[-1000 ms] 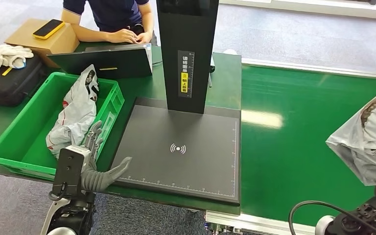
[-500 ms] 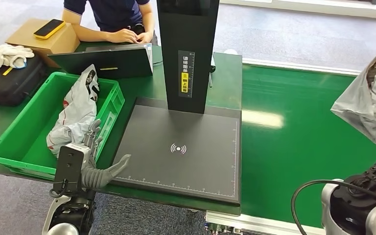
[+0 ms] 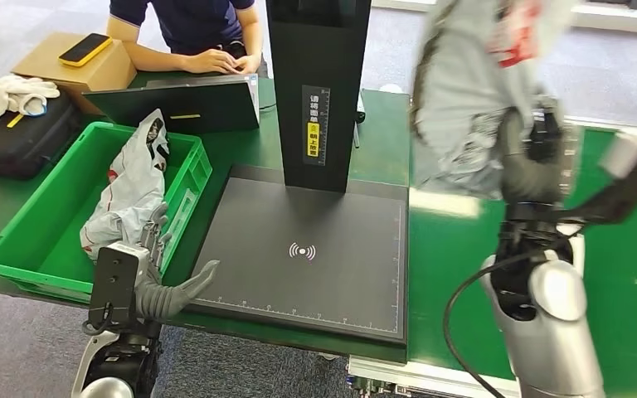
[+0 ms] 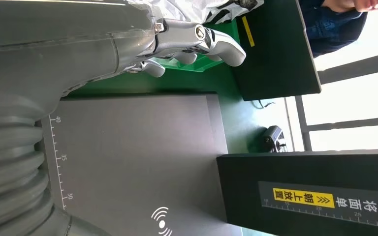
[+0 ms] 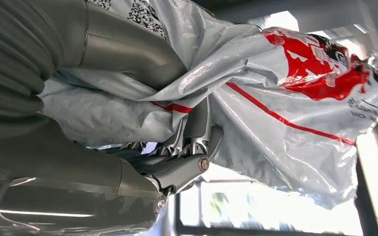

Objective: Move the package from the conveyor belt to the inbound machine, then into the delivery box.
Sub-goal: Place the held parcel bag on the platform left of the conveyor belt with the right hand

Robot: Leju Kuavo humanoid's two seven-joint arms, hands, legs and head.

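Right wrist view puts the right robot hand (image 5: pixel 177 147) closest: its thumb and fingers are clamped into the crumpled film of the package (image 5: pixel 285 98), a grey plastic mailer with red print, so the bag hangs bunched from the grip and not flat. From the head view the same right robot hand (image 3: pixel 531 157) holds the package (image 3: pixel 473 91) high on the right, above the green conveyor belt (image 3: pixel 481 274) and just right of the machine's black column (image 3: pixel 315 83); the lift looks meant to carry the soft bag clear of the belt edge before it goes left. Its next stop, by my reading, is the inbound machine (image 3: pixel 299 274), the dark scanning plate with a white wireless mark at its middle, which lies bare between belt and crate. On the near left, the left robot hand (image 3: pixel 170 286) holds nothing, fingers loosely spread, resting at the plate's near-left corner beside the delivery box (image 3: pixel 17 240), probably waiting to take the bag on. That green crate already holds another grey bagged parcel (image 3: pixel 128 195). Farther off on the table (image 3: pixel 381 124), a person (image 3: pixel 191 33) sits behind a dark laptop (image 3: pixel 174 104).
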